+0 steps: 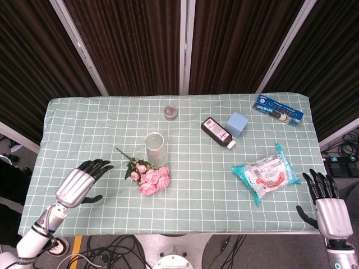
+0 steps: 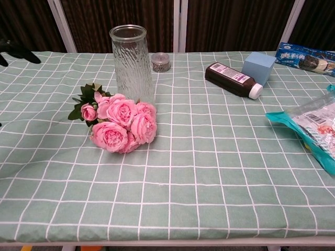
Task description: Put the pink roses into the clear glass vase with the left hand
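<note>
Left hand (image 1: pixel 78 184), fingers spread and empty, hovers at the pink roses' (image 1: pixel 150 177) 9 o'clock, positioned to grasp them.

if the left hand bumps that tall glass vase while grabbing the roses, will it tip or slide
The vase stands upright, tall and narrow, so it probably tips rather than slides. It looks empty, likely light. The roses lie against its base, so the open left hand may nudge it.

left hand (image 2: pixel 14 50) mostly cut off, snack bag (image 2: pixel 314 130) cropped
</note>
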Tool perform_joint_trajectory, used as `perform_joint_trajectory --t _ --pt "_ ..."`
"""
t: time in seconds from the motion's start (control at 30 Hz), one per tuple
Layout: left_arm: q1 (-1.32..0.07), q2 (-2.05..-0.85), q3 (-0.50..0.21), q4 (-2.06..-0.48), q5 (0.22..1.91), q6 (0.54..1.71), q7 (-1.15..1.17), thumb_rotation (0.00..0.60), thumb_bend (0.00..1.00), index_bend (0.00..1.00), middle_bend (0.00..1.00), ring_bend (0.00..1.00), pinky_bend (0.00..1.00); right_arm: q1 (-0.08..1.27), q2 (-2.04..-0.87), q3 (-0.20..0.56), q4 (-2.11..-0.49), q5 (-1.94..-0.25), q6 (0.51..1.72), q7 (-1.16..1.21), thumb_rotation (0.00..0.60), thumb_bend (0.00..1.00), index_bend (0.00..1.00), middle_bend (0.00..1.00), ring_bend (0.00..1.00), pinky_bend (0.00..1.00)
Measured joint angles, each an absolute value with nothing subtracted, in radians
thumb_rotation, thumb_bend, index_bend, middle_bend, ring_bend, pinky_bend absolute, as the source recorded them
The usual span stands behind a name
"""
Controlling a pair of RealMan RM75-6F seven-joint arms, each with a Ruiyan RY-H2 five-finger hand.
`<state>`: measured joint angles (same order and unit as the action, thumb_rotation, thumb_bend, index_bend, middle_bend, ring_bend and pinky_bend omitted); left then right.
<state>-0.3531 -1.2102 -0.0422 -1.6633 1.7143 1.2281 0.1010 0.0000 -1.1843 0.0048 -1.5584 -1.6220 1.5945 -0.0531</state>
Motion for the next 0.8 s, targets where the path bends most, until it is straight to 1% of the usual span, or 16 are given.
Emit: perform_joint_trajectory --t 0.27,0.47,0.8 --pt "-0.459 -1.219 -0.078 -1.711 1.571 1.037 0.147 0.6 0.1 0.07 0.0 0.01 0.19 -0.006 -1.182 0.003 -1.556 -1.624 1.6 -0.037 0.6 0.17 0.01 0.01 0.0 0.0" --pt "-0.531 -1.234 -0.11 -1.727 1.419 0.922 0.223 0.6 0.1 0.07 0.0 0.0 0.18 -0.006 -1.183 0.003 -1.552 -1.621 1.594 -0.03 0.6 0.17 0.01 0.01 0.0 0.0" --pt "-0.634 -1.293 -0.129 -1.697 1.287 0.805 0.272 0.6 0.1 0.07 0.0 0.0 0.18 -0.007 -1.18 0.006 -1.541 -1.612 1.59 -0.012 0.6 0.17 0.01 0.01 0.0 0.0"
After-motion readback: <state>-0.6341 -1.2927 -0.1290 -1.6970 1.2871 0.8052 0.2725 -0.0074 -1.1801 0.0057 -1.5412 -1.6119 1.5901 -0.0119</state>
